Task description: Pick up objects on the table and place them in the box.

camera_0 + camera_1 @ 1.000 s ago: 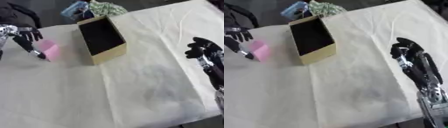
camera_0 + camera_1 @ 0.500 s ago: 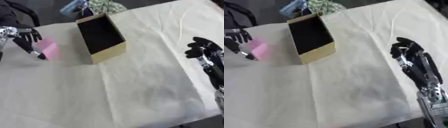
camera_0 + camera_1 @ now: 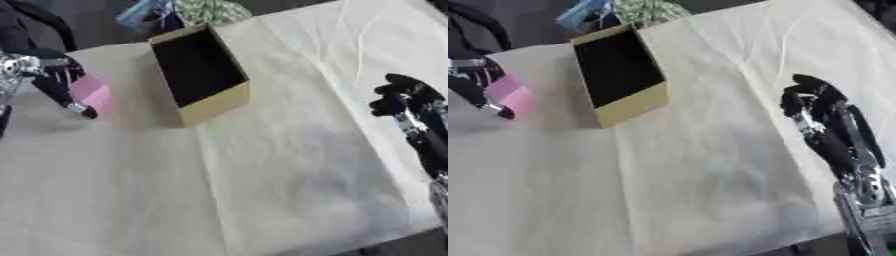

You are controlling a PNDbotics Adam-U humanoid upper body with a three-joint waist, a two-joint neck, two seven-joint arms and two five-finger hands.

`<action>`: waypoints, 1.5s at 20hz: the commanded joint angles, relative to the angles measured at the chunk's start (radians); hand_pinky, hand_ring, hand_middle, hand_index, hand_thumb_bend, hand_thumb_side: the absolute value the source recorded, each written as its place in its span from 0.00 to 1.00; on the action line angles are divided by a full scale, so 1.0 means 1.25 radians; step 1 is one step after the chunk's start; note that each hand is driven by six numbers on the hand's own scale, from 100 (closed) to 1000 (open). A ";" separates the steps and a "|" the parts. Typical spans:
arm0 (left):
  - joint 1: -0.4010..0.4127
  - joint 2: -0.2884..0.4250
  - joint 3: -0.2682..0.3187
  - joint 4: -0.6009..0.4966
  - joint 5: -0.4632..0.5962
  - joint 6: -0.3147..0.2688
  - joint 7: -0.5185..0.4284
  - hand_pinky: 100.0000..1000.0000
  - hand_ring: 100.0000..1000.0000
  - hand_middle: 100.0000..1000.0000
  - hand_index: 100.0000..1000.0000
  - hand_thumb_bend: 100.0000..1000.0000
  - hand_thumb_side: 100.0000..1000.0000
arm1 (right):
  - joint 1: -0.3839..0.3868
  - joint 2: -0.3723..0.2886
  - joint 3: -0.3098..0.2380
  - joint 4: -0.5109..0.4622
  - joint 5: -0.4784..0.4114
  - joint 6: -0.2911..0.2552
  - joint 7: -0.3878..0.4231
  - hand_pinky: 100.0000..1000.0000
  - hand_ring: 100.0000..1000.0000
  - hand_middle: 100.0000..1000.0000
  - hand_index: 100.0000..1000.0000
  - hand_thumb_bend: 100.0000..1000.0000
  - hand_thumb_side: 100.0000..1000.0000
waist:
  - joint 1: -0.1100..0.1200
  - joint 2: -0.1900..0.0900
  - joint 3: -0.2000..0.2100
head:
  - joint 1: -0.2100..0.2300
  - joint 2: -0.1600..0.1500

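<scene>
At the desk's left edge, the left robot hand has its fingers curled round the one pink block, just beside the single open cardboard box. That box looks empty, so the placing appears not yet done. Near the right edge, the right robot hand hangs idle, fingers curled on nothing. Beyond the box lies some blue and green clutter.

The left hand gripped a pink block beside an open tan box on the cream cloth. The right hand hovered, fingers curled.
</scene>
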 commanded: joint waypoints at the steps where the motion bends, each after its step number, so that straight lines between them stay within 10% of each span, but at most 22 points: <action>1: -0.013 0.013 0.002 -0.013 -0.008 -0.001 0.015 0.73 0.59 0.54 0.71 0.71 0.37 | -0.010 -0.013 -0.003 -0.010 -0.002 -0.001 0.002 0.61 0.61 0.65 0.83 0.41 0.63 | -0.004 -0.012 0.000 | -0.001 -0.010; 7: -0.012 0.011 -0.001 -0.022 -0.017 -0.007 0.050 0.68 0.50 0.44 0.62 0.55 0.20 | -0.010 -0.013 -0.003 -0.010 -0.004 -0.001 0.003 0.61 0.61 0.65 0.83 0.41 0.63 | -0.005 -0.014 -0.001 | -0.002 -0.010; 30: -0.096 -0.062 -0.050 -0.149 0.041 -0.056 0.095 0.67 0.51 0.45 0.62 0.58 0.26 | -0.009 -0.017 0.005 -0.006 -0.010 -0.001 0.012 0.61 0.61 0.65 0.83 0.40 0.63 | 0.000 -0.038 -0.009 | 0.002 -0.011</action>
